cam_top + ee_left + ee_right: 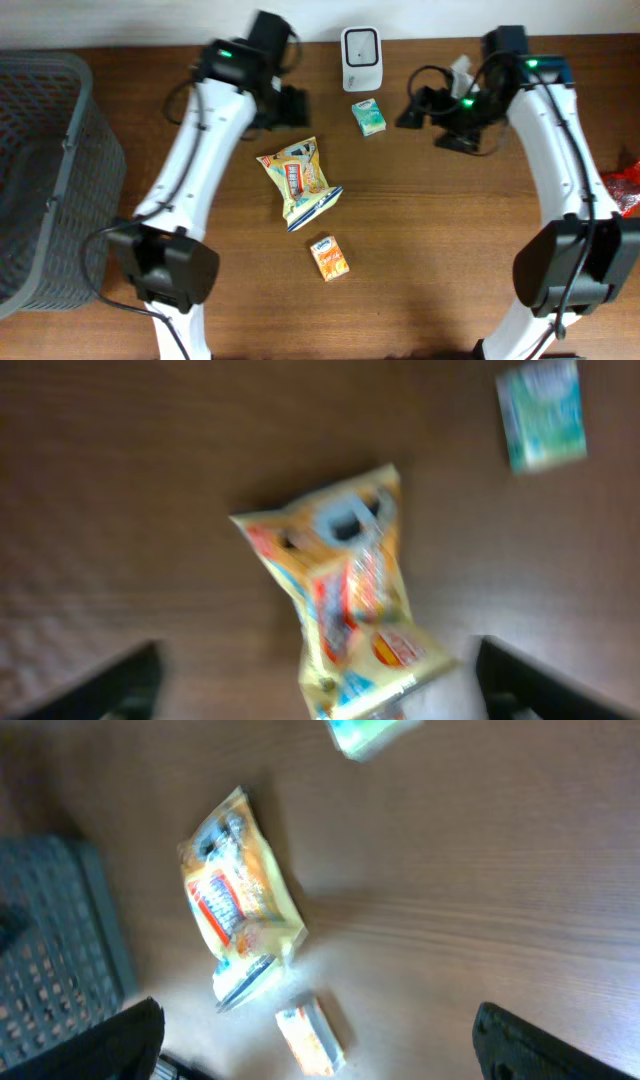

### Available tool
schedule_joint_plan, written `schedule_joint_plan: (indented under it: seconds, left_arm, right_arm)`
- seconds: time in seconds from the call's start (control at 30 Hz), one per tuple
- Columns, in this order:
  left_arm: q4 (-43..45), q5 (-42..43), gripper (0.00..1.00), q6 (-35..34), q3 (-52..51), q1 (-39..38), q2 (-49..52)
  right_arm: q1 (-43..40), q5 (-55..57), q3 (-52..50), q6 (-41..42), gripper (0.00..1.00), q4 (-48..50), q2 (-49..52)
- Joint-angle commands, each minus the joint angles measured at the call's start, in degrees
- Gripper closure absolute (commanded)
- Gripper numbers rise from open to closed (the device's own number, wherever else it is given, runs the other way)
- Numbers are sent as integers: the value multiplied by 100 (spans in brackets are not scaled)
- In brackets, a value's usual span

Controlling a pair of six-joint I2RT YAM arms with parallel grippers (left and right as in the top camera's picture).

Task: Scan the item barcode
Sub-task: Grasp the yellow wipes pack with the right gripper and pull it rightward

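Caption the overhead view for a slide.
Left gripper and right gripper open above a table with bag, orange box, green box, scanner and basket.

Overhead cam: fixed, straight down, far, whole brown wooden table [450,250]. My left wrist cam: close, blurred, facing down at crinkled yellow snack bag [345,610]. My right wrist cam: higher, wider, tilted. All three share bag, small teal box [368,117].

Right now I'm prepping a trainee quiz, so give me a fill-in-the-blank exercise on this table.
The grey plastic mesh basket sits on the ___ arm's side.
The small cardboard box nearest the white barcode scanner is ___.
The crinkled snack bag between scanner and small orange box is mainly ___.
Missing: left; green; yellow.
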Motion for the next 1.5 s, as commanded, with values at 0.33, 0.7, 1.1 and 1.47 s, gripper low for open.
schedule_joint_plan:
  seconds: [0.33, 0.7, 1.1, 1.47]
  left_arm:
    - [2459, 1554, 100, 269, -2778, 833, -42]
    - [3427, 1250, 100, 350, -3773, 627, -22]
    - [2723, 2406, 100, 354, -2697, 595, -415]
    - [2957, 2264, 100, 356, -2728, -557, 1023]
  right_arm:
    - [2452, 693, -872, 619, 2, 2153, 929]
    - [3163, 1932, -2048, 1394, 96, 2739, 953]
    - [1744, 2931, -898, 1193, 96, 404, 927]
    - [1355, 1530, -1829, 855, 96, 22, 929]
